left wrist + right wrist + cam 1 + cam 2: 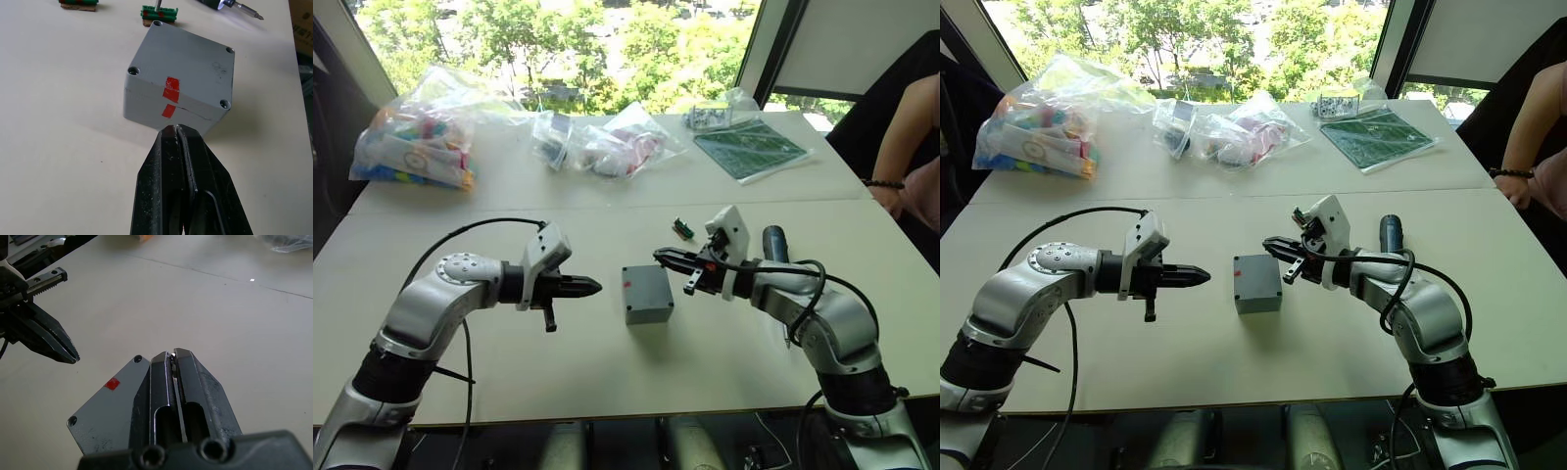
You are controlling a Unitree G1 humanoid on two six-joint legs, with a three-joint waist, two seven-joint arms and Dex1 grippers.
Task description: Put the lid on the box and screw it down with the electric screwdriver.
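The grey box point(647, 299) stands mid-table with the lid point(188, 66) seated on top; red marks on lid and box line up across the seam. Screw holes show at the lid's corners. My left gripper point(594, 286) is shut and empty, its tip pointing at the box's left side, a short gap away. My right gripper point(659, 256) is shut on a small screw, hovering over the lid's far right corner. The electric screwdriver point(774, 243) lies on the table behind my right forearm, its bit end point(243, 9) pointing away from the box.
Two small green parts point(159, 13) lie just behind the box. Clear bags point(416, 137) of parts and a green mat point(749, 149) sit at the table's far side. A person's arm point(911, 147) rests at the right edge.
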